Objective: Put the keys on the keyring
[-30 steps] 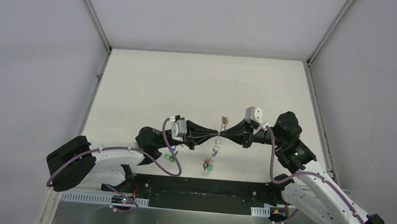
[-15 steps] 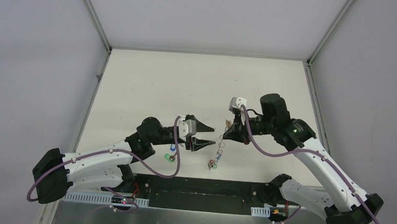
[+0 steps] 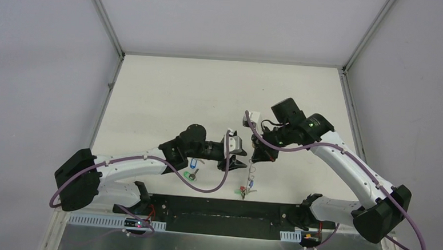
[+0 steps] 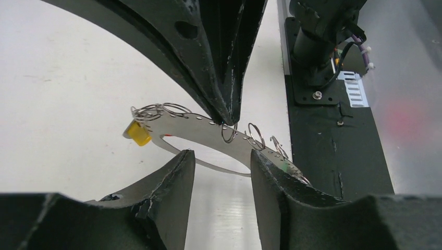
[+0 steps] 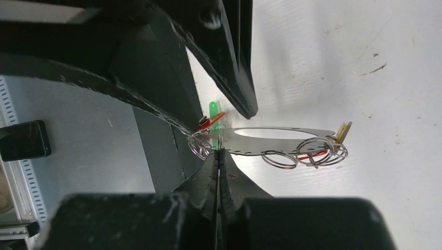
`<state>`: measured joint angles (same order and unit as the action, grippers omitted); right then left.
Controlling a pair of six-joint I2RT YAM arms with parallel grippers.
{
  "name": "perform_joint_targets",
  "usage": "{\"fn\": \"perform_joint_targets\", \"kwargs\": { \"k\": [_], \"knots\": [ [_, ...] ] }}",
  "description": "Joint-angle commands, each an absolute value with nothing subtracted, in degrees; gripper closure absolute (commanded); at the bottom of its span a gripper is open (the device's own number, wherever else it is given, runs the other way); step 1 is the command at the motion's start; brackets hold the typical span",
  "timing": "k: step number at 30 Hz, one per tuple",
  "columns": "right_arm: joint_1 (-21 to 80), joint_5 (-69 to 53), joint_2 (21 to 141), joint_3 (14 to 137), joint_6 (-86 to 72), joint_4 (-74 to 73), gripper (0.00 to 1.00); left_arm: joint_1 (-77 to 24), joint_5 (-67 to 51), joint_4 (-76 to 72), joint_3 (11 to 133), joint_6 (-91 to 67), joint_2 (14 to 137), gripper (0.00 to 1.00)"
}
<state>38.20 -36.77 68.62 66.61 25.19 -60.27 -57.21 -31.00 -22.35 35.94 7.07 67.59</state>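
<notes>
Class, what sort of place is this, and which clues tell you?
Probably a robotics lab test cell: a left arm and right arm bolted to a white table, walled in by plain panels on metal framing.

Robotics lab cell: white table [image 3: 209,96], grey walls [image 3: 39,64], aluminium frame posts [image 3: 104,18], bolted left arm [image 3: 131,169], right arm [image 3: 343,163].
</notes>
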Motion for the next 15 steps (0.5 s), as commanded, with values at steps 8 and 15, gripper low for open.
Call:
{"fn": "perform_joint_targets", "kwargs": {
  "k": [8, 15],
  "knots": [
    [39.37, -39.49, 66.28, 68.04, 25.91, -58.43, 1.0, -59.09, -31.38, -30.39, 38.12, 8.56, 72.24, 0.65],
    [39.62, -38.77, 66.33, 67.76, 26.06, -58.47, 1.0, -59.09, -34.28, -31.29, 38.14, 8.32, 71.74, 0.71]
  ]
}}
